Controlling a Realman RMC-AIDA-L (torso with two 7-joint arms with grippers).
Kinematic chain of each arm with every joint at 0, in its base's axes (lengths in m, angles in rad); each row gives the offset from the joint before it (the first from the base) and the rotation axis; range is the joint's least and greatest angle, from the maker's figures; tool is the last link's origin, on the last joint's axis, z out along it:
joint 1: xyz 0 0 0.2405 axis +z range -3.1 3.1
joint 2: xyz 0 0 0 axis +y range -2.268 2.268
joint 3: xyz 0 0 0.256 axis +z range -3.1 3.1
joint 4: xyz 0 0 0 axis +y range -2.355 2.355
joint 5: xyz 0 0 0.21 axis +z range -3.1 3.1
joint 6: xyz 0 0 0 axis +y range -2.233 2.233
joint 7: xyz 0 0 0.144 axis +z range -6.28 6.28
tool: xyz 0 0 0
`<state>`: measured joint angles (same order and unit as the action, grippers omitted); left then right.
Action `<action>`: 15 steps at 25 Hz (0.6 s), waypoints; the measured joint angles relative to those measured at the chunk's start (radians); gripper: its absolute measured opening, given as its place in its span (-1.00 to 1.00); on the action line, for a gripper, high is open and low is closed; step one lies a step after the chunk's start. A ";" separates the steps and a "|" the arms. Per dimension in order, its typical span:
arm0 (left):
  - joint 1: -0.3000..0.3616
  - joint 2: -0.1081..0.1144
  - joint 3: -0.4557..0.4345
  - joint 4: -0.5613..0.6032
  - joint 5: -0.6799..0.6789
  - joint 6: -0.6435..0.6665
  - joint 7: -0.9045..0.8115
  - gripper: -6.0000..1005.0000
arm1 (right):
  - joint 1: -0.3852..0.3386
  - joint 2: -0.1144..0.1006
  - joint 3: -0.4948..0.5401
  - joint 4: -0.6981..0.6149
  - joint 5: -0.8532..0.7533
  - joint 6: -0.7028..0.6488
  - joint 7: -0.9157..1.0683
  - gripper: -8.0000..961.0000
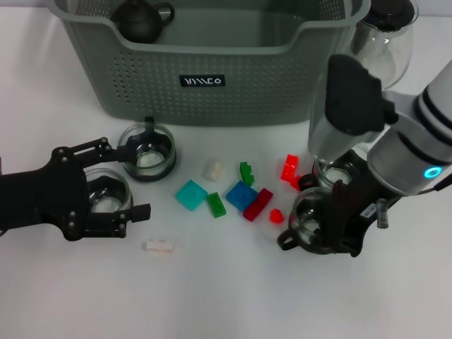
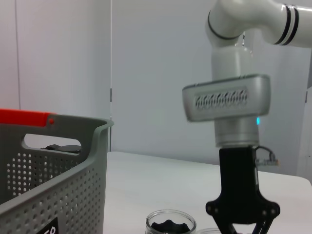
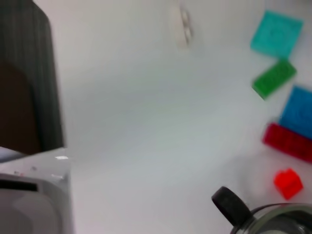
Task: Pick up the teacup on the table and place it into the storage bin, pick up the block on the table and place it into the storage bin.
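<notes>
Barely off the mark here: nothing of the task inside the storage bin so far as can be seen, only a dark teapot tucked in a far corner. Left gripper raised above the table, jaws spread and released, over a glass teacup that sits right beneath them; no sign of a pinch, so judged as idle, not a grasp being set up. Second teacup just past the far fingertip, between tool and bin wall. Right gripper low, wrapped about another glass teacup, yet impossible to say whether clenched or released; one more glass cup just behind it, and the glass pitcher well beyond, beside the bin. Between the two tools, blocks scattered and untouched: a blue block and a cyan block among greens and reds, a white block just off the left tool's near fingertip. Left to do, by this reckoning: lift, carry over the rim, drop, then the same again for a block.
</notes>
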<state>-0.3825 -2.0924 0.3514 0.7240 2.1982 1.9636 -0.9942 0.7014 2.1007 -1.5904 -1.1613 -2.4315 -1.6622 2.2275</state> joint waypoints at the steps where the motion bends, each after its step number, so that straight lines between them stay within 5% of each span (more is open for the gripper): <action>1: 0.000 0.000 0.000 0.000 0.000 -0.001 0.000 0.79 | -0.003 -0.001 0.011 -0.017 0.014 -0.016 -0.007 -0.79; 15: -0.002 0.002 -0.002 0.000 -0.007 -0.005 0.002 0.79 | -0.022 -0.004 0.455 -0.045 0.394 -0.110 -0.180 -0.86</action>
<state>-0.3849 -2.0908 0.3497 0.7241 2.1909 1.9586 -0.9923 0.6790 2.0970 -1.1351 -1.2060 -2.0377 -1.7721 2.0476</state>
